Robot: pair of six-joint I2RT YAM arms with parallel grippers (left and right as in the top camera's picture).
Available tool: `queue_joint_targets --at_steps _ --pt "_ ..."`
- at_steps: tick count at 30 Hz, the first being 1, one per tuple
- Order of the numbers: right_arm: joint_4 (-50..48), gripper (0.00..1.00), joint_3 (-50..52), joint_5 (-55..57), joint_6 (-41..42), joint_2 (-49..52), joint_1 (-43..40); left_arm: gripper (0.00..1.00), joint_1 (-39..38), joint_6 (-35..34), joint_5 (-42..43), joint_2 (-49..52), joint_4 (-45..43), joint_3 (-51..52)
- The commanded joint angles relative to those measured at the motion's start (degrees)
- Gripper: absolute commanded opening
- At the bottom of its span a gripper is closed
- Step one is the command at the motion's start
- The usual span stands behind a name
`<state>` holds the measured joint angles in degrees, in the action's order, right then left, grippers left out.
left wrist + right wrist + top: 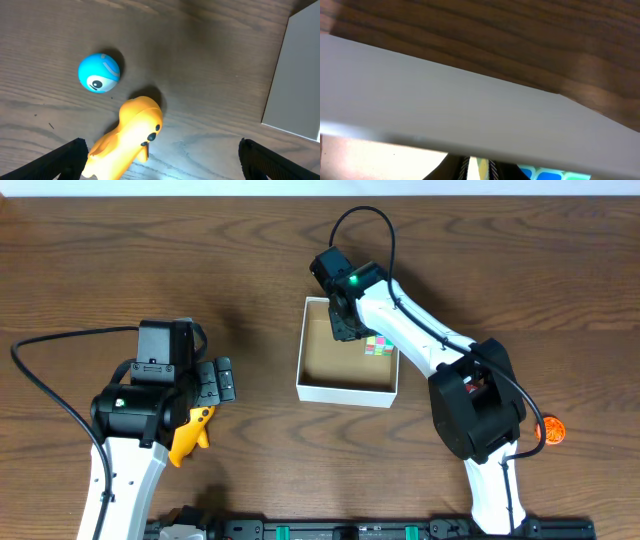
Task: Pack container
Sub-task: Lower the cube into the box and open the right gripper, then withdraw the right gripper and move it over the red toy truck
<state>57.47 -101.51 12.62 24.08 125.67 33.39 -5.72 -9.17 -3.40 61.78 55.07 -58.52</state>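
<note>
Container [346,390]: near table centre, white walls, brown inside. Right gripper [343,323] is at its far side and hides part of the inside. The wrist view is mostly blurred white wall, but the jaws are slightly open. 1 multicoloured cube [379,346] inside, partly under the arm. Dark wood-grain table [120,240]. Left gripper [215,383] spread wide and empty, toward the left edge, above 1 yellow toy [127,137] and 1 blue ball [99,73]. The ball is hidden in the overhead view. 1 orange item [552,430] near the right edge, too small to identify.

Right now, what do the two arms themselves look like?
Both the left arm and right arm have white link shells, black joint housings and a looping black cable. The right wrist shows a green light. The left fingers are black.
</note>
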Motion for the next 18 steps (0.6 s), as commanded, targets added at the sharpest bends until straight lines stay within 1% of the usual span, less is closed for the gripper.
queue_joint_targets --at_steps 1,5,7,11,14,15,16,18 --pt "0.2 0.18 -0.1 -0.3 -2.9 -0.5 -0.6 0.98 0.2 0.3 -0.1 0.0 0.0 -1.2" --pt "0.6 0.20 -0.1 -1.5 -3.6 -4.9 -0.6 0.98 0.2 0.3 -0.1 0.0 0.0 -1.2" --pt "0.7 0.27 -0.2 -1.2 -4.0 -8.7 -0.8 0.98 0.2 0.3 -0.1 0.0 0.0 -1.2" --pt "2.2 0.33 -0.2 -0.4 -4.0 -17.4 -2.1 0.98 0.2 0.3 -0.1 0.0 0.0 -1.2" --pt "6.2 0.47 -0.2 -0.4 -1.2 -24.9 -5.5 0.98 0.2 0.3 -0.1 0.0 0.0 -1.2" --pt "8.4 0.53 -0.2 -0.4 -0.1 -27.3 -7.2 0.98 0.2 0.3 -0.1 0.0 0.0 -1.2" --pt "10.5 0.62 -0.2 -0.7 0.7 -29.2 -8.9 0.98 0.2 0.3 -0.1 0.0 0.0 -1.2" --pt "15.6 0.74 -0.2 -1.6 0.7 -32.9 -13.2 0.98 0.2 0.3 -0.1 0.0 0.0 -1.2"
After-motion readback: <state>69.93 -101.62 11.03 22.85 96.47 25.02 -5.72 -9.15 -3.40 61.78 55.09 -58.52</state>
